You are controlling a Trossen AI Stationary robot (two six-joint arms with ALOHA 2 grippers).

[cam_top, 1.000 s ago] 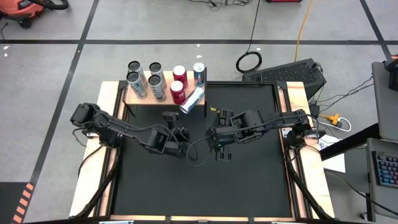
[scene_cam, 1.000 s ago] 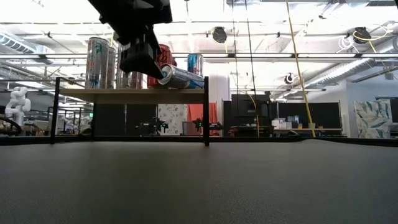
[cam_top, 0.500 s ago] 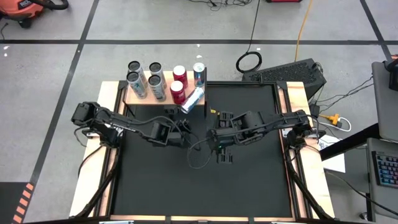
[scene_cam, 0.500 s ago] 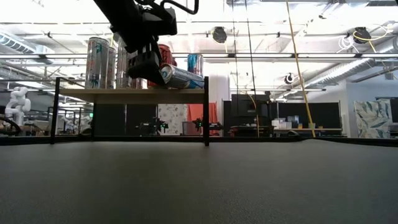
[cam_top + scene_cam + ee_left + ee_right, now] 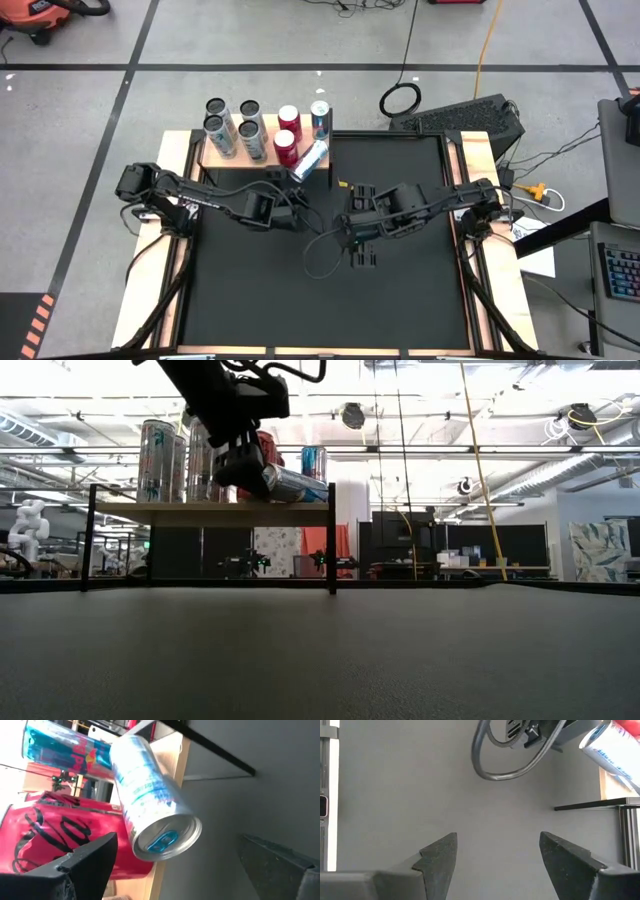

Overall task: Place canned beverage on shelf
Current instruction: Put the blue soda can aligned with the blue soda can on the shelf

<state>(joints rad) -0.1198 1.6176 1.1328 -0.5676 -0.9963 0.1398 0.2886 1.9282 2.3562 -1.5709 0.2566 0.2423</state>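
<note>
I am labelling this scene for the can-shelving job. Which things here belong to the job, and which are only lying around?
Job:
- tipped silver can, lying at the shelf's edge
- shelf
- left gripper, open, near the tipped can
- right gripper, open, waiting over the mat

Lying about:
- upright cans on the shelf
- keyboard beyond the table
- cable loop on the floor

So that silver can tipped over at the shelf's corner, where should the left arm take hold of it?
Grip the tipped silver can across its round body, just behind the lid that overhangs the shelf edge. Come from the open table side, where the left gripper already faces it, fingers open; red cans block the other side.
</note>
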